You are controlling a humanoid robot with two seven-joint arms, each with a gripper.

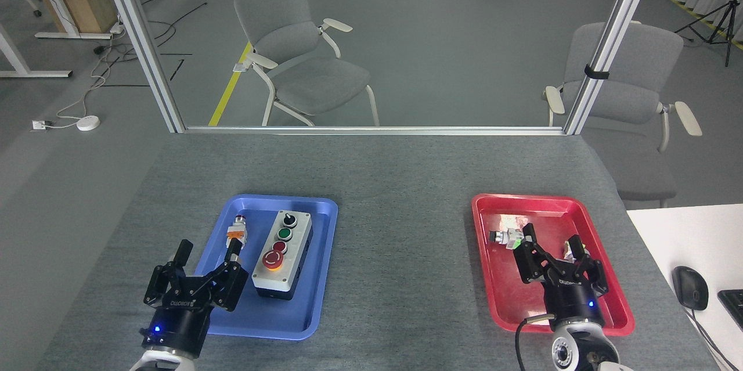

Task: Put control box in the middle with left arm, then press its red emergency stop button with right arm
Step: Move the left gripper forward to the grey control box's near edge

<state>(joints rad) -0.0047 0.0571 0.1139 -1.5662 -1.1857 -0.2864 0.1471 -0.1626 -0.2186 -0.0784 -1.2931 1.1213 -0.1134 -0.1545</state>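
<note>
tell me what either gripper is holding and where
Nothing. The left gripper and right gripper are both open and empty; the control box sits ungripped in the blue tray.

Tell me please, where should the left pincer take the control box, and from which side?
Probably from above, across the short width of the control box, fingers on its two long sides. It lies flat in the blue tray, controls facing up, and the open left pincer is just beside it.

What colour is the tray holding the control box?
Blue tray, holding the control box; clearest in the head view.

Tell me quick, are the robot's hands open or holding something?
Left gripper: open, holding nothing.
Right gripper: open, holding nothing.
</note>
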